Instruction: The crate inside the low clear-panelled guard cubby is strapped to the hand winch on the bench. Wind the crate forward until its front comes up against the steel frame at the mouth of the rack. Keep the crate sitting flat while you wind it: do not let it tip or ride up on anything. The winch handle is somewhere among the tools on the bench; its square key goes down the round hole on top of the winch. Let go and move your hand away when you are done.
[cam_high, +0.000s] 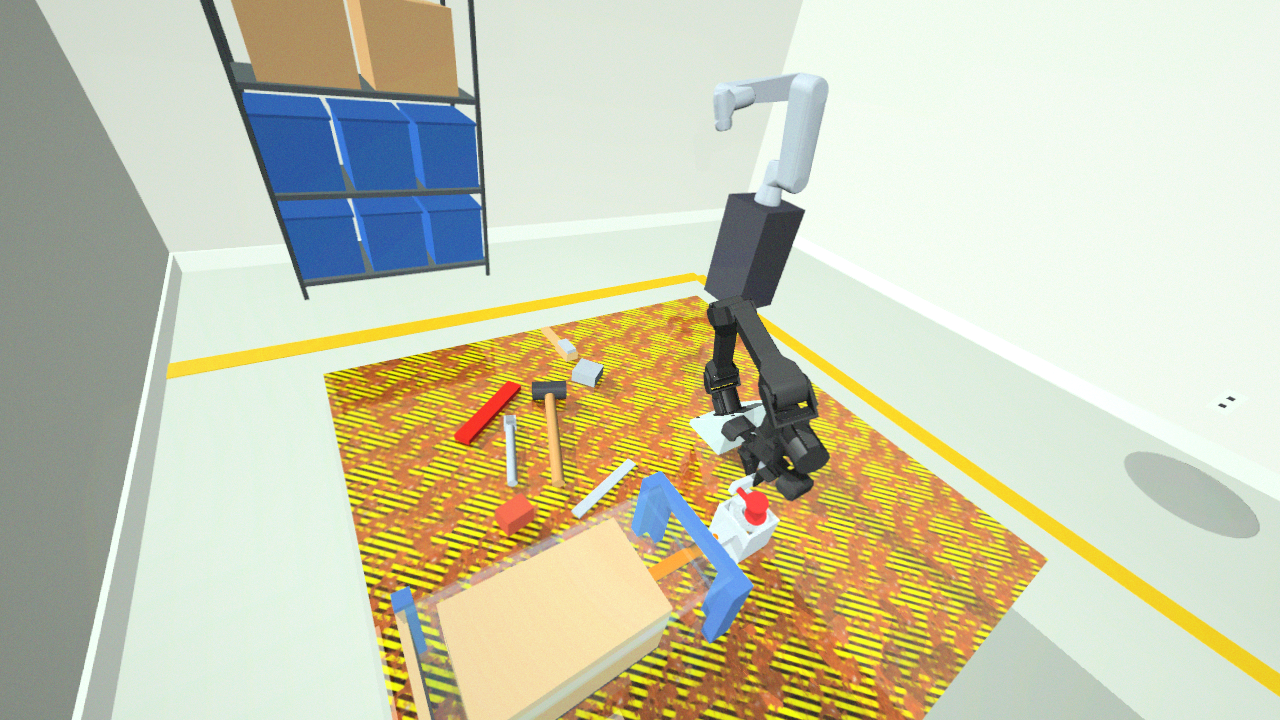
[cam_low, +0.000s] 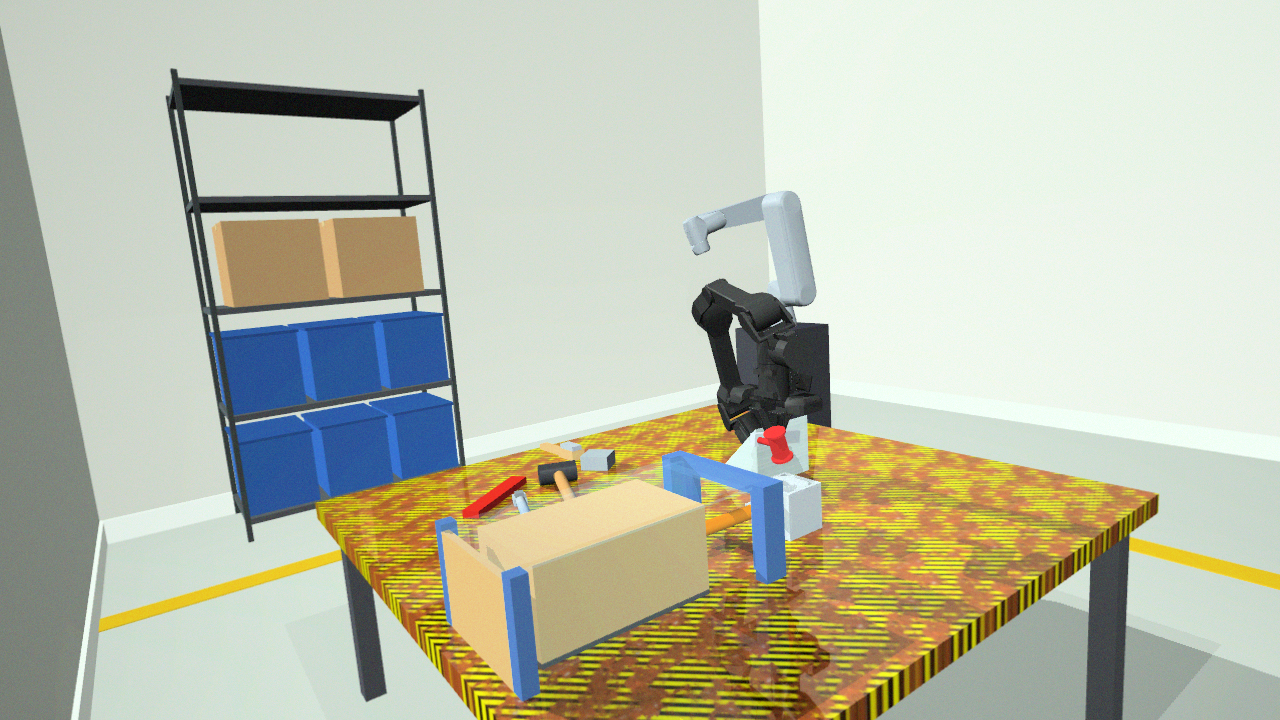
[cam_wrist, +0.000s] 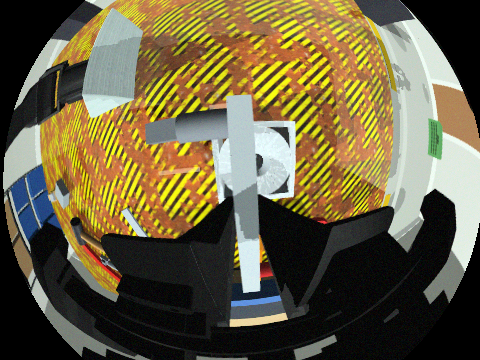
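My gripper (cam_high: 763, 472) (cam_wrist: 243, 202) is shut on the pale crank arm of the winch handle (cam_high: 742, 485) (cam_wrist: 242, 150). The handle's red knob (cam_high: 756, 507) (cam_low: 776, 445) shows above the winch (cam_high: 756, 537) (cam_low: 803, 507) (cam_wrist: 276, 175) in the top and exterior views. In the wrist view the crank arm crosses over the winch top beside its round hole, and the grey key shaft (cam_wrist: 200, 126) points left, away from the hole. The crate (cam_high: 554, 608) (cam_low: 617, 564) sits flat in the clear cubby. The orange strap (cam_high: 673, 564) (cam_low: 726, 519) spans a gap between the crate front and the blue frame (cam_high: 709, 544) (cam_low: 768, 537).
A mallet (cam_high: 553, 438), a wrench (cam_high: 511, 452), a red bar (cam_high: 487, 412), a pale flat bar (cam_high: 604, 488) and a red block (cam_high: 514, 514) lie left of the winch. A grey block (cam_high: 587, 372) (cam_low: 597, 460) and a small hammer (cam_high: 561, 343) are farther back.
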